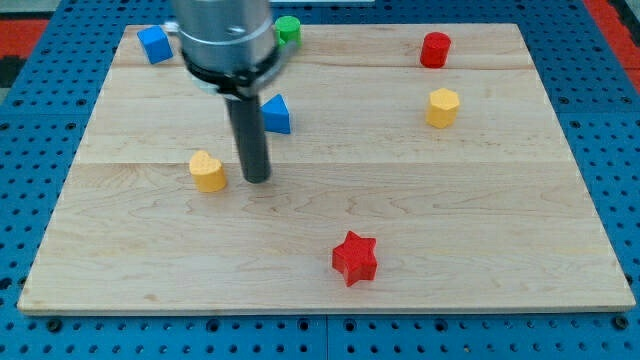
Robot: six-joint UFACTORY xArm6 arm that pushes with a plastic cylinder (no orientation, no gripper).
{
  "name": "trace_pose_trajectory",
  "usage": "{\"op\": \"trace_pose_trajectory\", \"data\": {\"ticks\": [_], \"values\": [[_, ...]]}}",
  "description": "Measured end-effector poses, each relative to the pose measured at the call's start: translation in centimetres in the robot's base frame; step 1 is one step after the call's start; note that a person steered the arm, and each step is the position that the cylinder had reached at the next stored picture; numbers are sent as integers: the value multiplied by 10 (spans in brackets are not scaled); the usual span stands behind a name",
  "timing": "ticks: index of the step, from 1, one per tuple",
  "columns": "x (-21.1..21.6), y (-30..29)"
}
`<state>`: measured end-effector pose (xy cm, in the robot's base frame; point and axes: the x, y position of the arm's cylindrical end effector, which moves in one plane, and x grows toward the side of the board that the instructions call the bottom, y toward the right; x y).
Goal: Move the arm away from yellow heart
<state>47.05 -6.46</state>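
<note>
The yellow heart (208,171) lies on the wooden board (450,230), left of centre. My tip (257,179) rests on the board just to the heart's right, a small gap apart from it. A blue triangle block (275,114) sits just above and right of the rod.
A blue block (154,44) is at the top left. A green block (288,30) is at the top, partly behind the arm. A red cylinder (435,49) and a yellow hexagon (443,107) are at the upper right. A red star (355,258) is near the bottom.
</note>
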Motion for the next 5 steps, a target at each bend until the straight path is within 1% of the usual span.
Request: {"op": "trace_pose_trajectory", "data": {"ticks": [1, 2, 3, 4, 5], "values": [[-3, -53], [-28, -121], [-46, -161], [-37, -146], [-36, -113]]}}
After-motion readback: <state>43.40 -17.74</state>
